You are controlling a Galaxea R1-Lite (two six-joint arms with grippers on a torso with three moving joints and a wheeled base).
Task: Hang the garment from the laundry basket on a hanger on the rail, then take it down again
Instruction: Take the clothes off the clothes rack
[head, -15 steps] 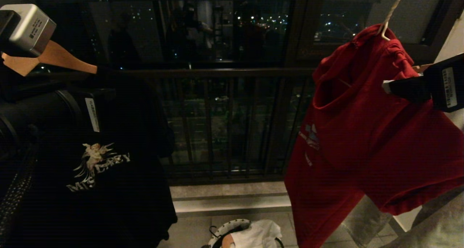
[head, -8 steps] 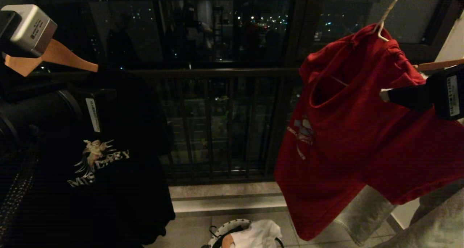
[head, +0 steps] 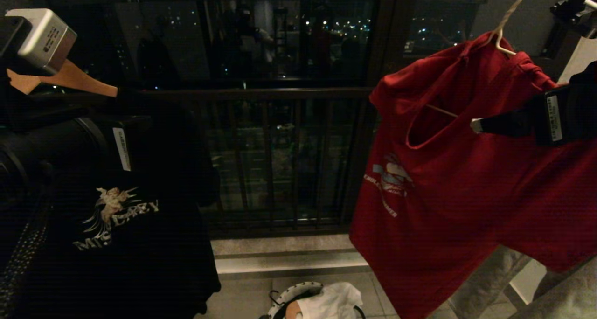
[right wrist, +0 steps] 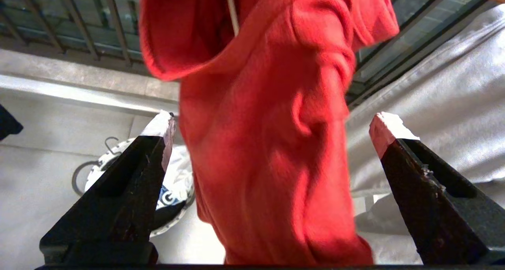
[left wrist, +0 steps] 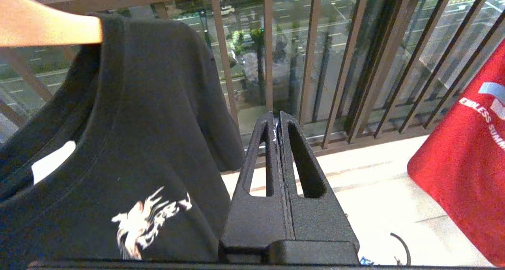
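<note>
The right gripper [head: 475,125] reaches in level from the right edge of the head view, its jaws spread wide; in the right wrist view the right gripper [right wrist: 272,128] has the red cloth hanging in the gap between its white-tipped fingers [right wrist: 159,126], and whether they touch the cloth cannot be told. The left gripper [left wrist: 277,128] sits at the left of the head view beside the black T-shirt [head: 116,216] on its wooden hanger [head: 60,79], jaws pressed together on nothing.

Compared with a second ago, the right gripper has slid leftward and lower across the shirt front, and the garment [head: 447,202] has swung, so its chest print now faces the camera more. The left arm has not moved.

The garment hangs at the upper right of the head view on the hanger [head: 501,37], whose thin white neck rises from the collar and out of the top of the frame. The fabric is bunched at the shoulder, the neck opening gapes, and the hem falls toward the floor. The laundry basket [head: 291,293] stands at the bottom centre of the frame, with a white T-shirt [head: 333,302] inside.
</note>
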